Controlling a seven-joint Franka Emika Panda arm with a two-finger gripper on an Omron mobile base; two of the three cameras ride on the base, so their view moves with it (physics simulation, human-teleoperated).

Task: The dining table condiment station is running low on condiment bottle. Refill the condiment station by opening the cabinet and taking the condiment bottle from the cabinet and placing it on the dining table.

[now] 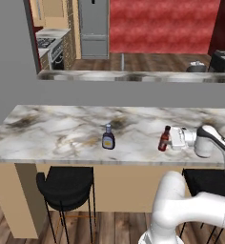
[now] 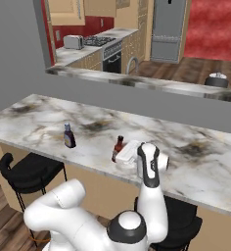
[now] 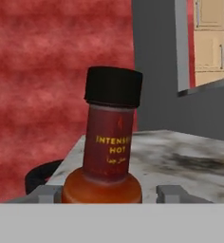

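Observation:
The condiment bottle (image 1: 164, 139) (image 2: 118, 148) stands upright near the front edge of the marble dining table (image 1: 62, 133) (image 2: 200, 162). It is dark red with a black cap and a label reading "Intense Hot" (image 3: 111, 142). My gripper (image 1: 168, 141) (image 2: 121, 155) (image 3: 109, 193) reaches in level from the right and straddles the bottle's body. Its fingertips (image 3: 173, 193) stand a little off the glass, so the jaws are open around it. Tan wall cabinet doors (image 2: 66, 10) hang far back in the kitchen.
A squat dark bottle with a pale label (image 1: 108, 138) (image 2: 69, 137) stands on the table left of the hot sauce. Black stools (image 1: 66, 183) (image 2: 29, 171) sit under the front edge. Behind the table a grey half wall carries a second counter with a faucet (image 1: 122, 62).

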